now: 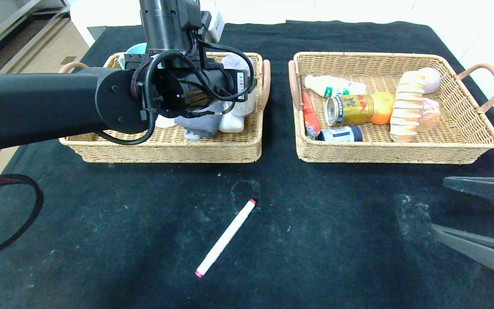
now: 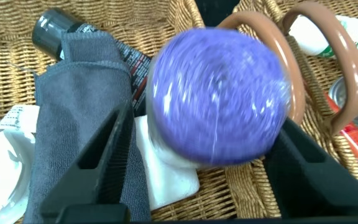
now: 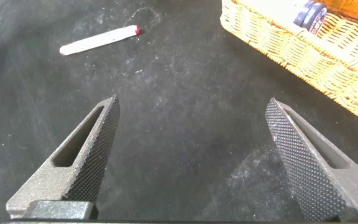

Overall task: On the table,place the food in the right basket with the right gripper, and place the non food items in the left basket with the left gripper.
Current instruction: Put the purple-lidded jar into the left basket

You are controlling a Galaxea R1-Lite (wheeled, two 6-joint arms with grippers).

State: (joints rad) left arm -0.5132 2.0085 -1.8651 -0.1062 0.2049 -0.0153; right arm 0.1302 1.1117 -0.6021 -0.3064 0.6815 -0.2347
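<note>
My left gripper [image 2: 205,118] hangs over the left basket [image 1: 165,150], open. A blurred white tub with a purple top [image 2: 219,96] sits between its fingers [image 2: 104,155], clear of the one on the grey cloth's side. In the head view the wrist hides the gripper, and the tub [image 1: 234,62] shows pale behind it. A white pen with pink ends [image 1: 225,237] lies on the black cloth in front of the baskets, also in the right wrist view [image 3: 98,40]. My right gripper [image 1: 440,207] is open and empty, low over the table at the front right [image 3: 192,102].
The left basket holds a grey cloth [image 2: 73,112], a white item [image 2: 166,168] and a black bottle [image 2: 51,31]. The right basket [image 1: 401,154] holds a milk bottle [image 1: 332,87], a gold can [image 1: 350,109], an orange [image 1: 383,107], bread [image 1: 408,107] and a sausage [image 1: 310,115].
</note>
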